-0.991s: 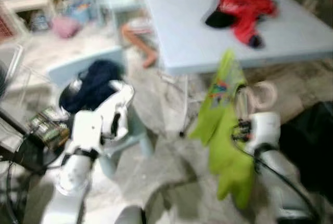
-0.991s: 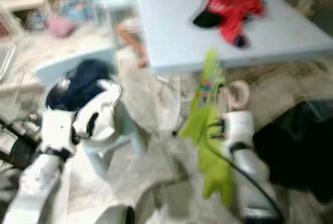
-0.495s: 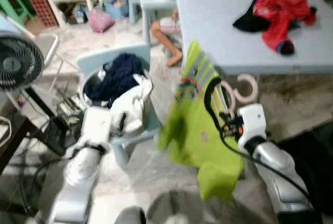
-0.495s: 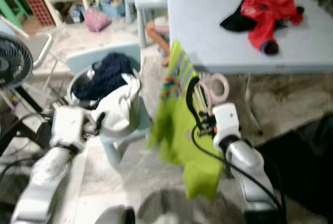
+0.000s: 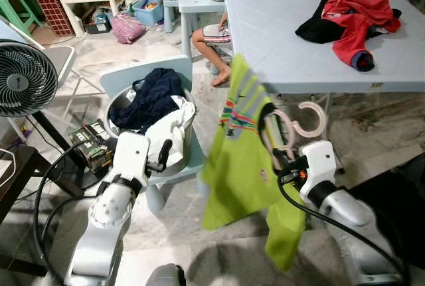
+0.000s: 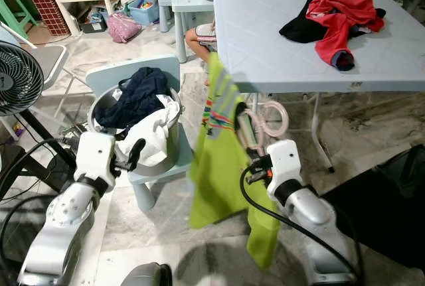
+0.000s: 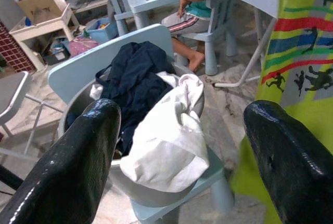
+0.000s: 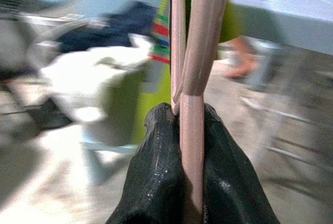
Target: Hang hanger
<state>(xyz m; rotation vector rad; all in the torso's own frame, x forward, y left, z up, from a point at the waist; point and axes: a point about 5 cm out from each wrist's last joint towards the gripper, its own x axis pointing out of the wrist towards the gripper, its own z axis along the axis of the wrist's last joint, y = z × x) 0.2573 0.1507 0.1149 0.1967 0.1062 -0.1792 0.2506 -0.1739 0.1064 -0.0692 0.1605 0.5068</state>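
Swung round to the left since a second ago, going by how the whole view has slid and sharpened, so now facing the gap between chair and table, with the green shirt (image 5: pixel 242 160) carried along and still swaying a bit. Right gripper (image 8: pixel 182 130) pinched tight on the pink hanger (image 5: pixel 292 123), fingers closed on the thin bars low down, hooks curling up at about 12 o'clock from the wrist. Looks like light, stiff plastic, smooth and probably a bit slippery, so gripping the straight bar near the neck seems the sane spot; soft shirt hangs off it and drags the weight toward 9 o'clock, likely to swing on any quick move. Right arm held forward and bent at the elbow, wrist tipped up, just short of the grey table (image 5: pixel 285 40). Left gripper (image 7: pixel 179 146) spread wide and empty, left arm raised, pointing at the laundry basket (image 5: pixel 176 150) on the blue chair (image 5: pixel 143 77). No rail or rod spotted yet, so hanging not done.
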